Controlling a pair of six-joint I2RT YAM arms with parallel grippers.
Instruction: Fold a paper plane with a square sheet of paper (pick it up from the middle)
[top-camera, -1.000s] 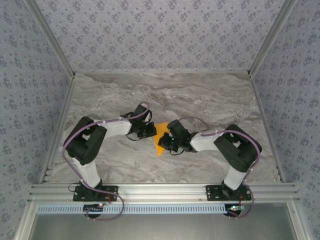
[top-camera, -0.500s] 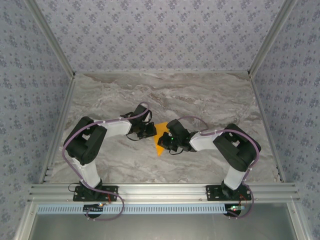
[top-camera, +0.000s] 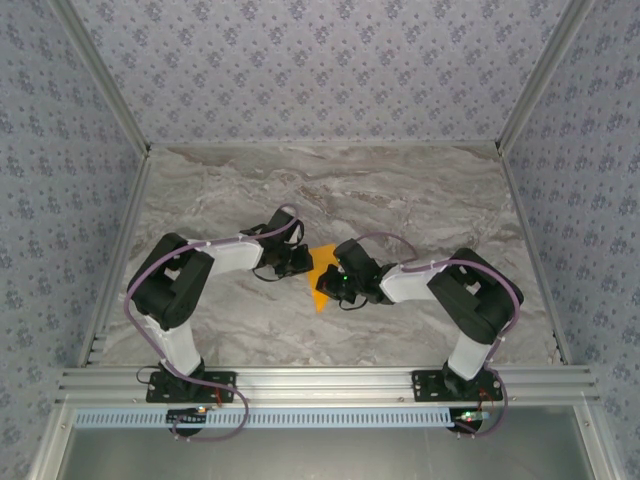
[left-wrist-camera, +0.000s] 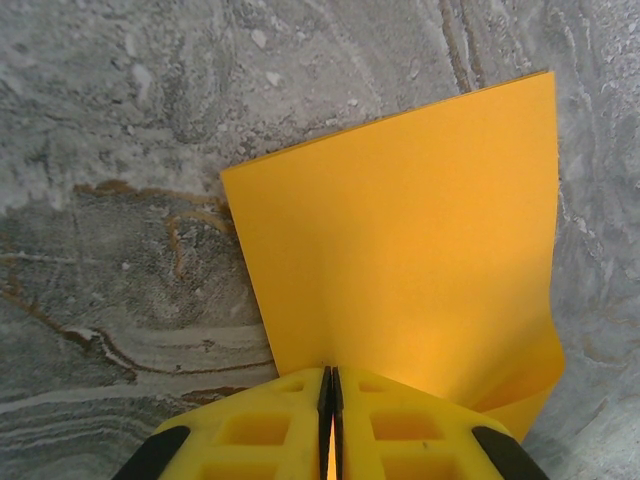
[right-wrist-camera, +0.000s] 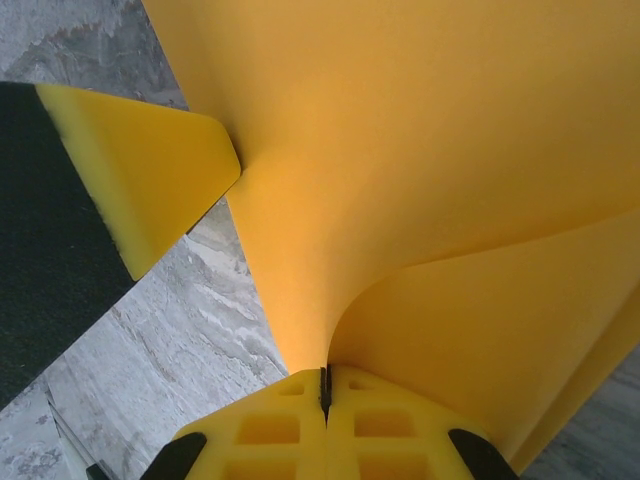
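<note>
Top external view gives us the marbled counter (top-camera: 420, 190), the left arm (top-camera: 215, 262) and right arm (top-camera: 420, 278) reaching toward its middle. Over that middle we see the orange sheet of paper (top-camera: 322, 274), bent into a curl. Left of the counter's middle, the left gripper (left-wrist-camera: 331, 378) pinches one paper edge; right of it, the right gripper (right-wrist-camera: 324, 380) clamps another.

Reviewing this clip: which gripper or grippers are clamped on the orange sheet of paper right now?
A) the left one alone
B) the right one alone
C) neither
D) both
D: in the left wrist view the left gripper is shut on an edge of the orange sheet of paper, and in the right wrist view the right gripper pinches the curled sheet too.
</note>
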